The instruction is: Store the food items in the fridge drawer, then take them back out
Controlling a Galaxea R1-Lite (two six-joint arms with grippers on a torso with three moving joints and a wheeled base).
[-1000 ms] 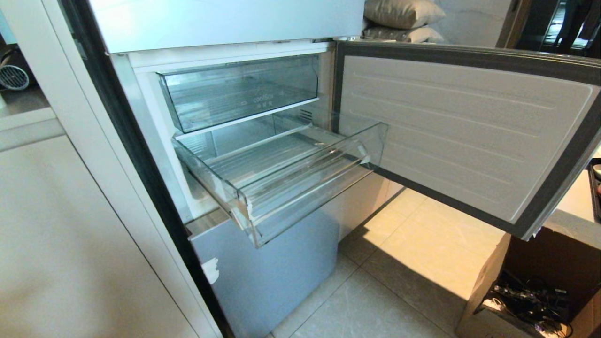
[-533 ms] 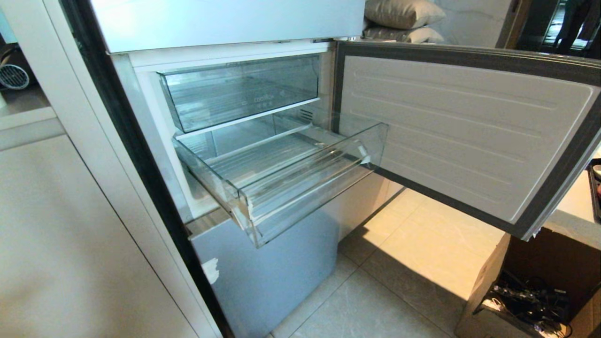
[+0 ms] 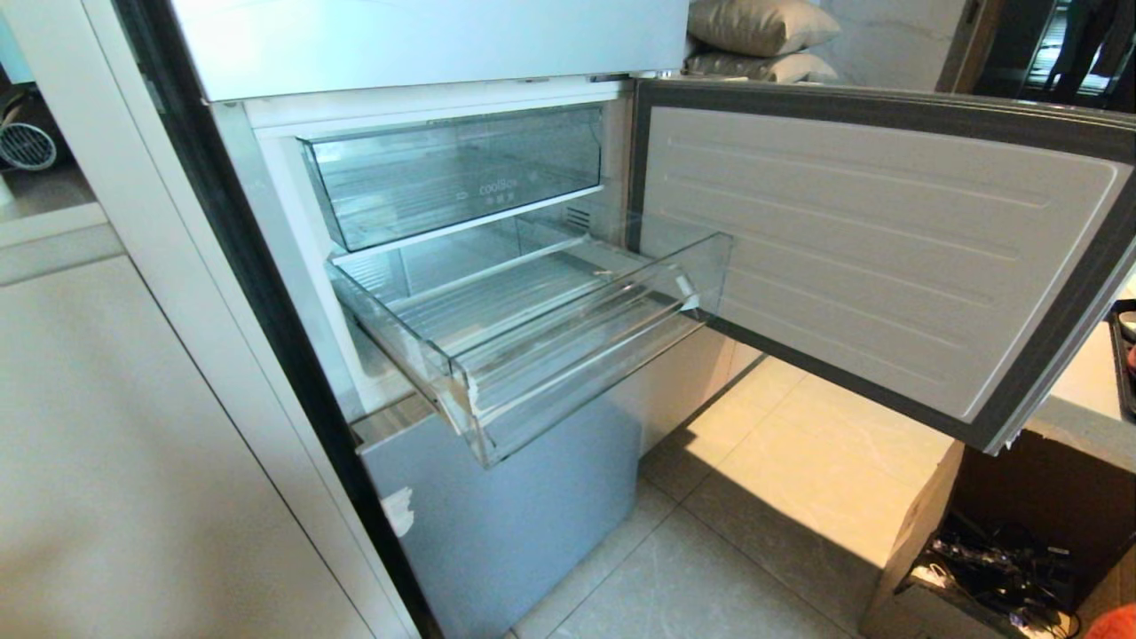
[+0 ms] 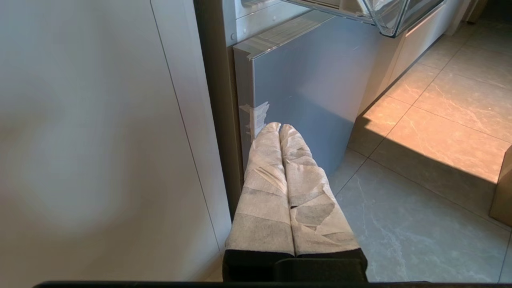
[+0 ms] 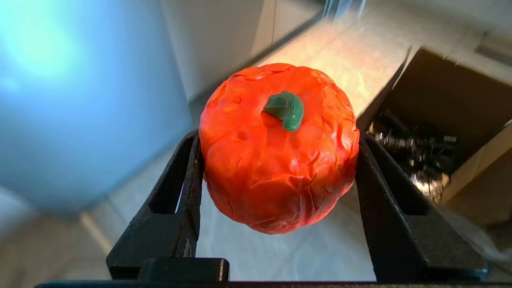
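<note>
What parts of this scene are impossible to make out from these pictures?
- Head view: the red fruit is only a sliver, cut off by the bottom edge; the right gripper holding it lies outside that view.
- Right wrist view: the fruit hides what lies beyond the right gripper; the background is blurred.
- Left wrist view: the fridge drawer is cut off by the top edge.
- Cardboard box: contents dark, tangled, unidentifiable.

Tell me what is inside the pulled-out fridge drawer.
The fridge drawer shows only its bare ribbed floor through the clear plastic. Its rear part, under the upper bin, is partly hidden. The red fruit sits in the right tool, outside.
</note>
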